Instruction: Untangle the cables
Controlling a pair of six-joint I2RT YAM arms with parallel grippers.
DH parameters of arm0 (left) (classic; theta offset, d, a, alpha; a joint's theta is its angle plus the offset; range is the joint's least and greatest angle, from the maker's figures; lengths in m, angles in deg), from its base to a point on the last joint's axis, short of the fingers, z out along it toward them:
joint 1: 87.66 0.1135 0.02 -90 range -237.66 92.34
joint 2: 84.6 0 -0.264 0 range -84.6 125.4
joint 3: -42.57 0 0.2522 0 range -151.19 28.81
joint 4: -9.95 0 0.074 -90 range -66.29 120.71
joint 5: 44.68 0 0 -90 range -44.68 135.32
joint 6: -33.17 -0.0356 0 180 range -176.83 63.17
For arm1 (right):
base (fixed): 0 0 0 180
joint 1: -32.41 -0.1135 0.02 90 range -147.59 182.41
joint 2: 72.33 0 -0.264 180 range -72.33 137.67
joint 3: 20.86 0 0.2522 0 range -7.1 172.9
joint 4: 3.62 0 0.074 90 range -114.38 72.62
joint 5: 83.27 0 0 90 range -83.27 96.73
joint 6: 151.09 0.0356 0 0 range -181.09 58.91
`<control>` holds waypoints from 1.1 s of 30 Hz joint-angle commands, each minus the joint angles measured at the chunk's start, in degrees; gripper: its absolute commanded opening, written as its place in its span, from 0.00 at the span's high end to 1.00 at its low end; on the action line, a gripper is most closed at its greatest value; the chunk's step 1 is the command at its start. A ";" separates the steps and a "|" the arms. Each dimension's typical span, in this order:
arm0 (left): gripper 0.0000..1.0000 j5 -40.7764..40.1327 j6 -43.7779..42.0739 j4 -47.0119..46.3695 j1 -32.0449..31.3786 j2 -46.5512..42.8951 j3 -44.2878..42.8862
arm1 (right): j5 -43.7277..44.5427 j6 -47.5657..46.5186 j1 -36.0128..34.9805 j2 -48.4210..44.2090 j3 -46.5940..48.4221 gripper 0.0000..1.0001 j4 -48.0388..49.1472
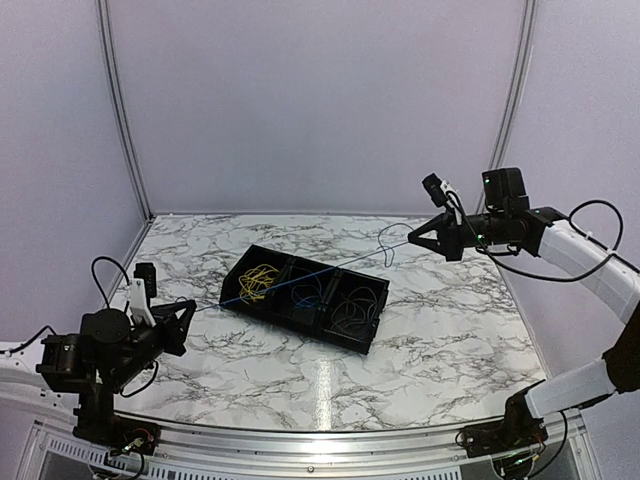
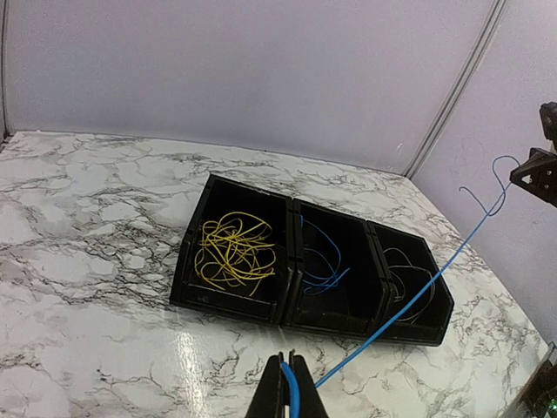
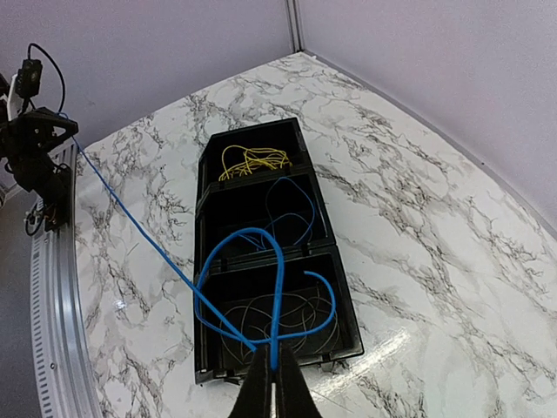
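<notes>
1 thin blue cable point(image 1: 330, 267), taut, clenched betw. L gripper point(image 2: 289, 381) & R gripper point(image 3: 272, 364).

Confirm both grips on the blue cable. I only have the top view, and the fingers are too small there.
Observer: In the left wrist view the left gripper is shut on the blue cable, which is pinched between its jaws.
Operator: Now check the right.
Observer: The right gripper is shut on it too. The cable curls into a loop, and the loop's strands come together right at the jaws.
</notes>
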 commanded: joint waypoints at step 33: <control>1.00 -3.72 -26.58 -9.65 2.67 17.20 -24.12 | 9.19 -5.32 -18.25 45.70 40.79 0.59 -16.54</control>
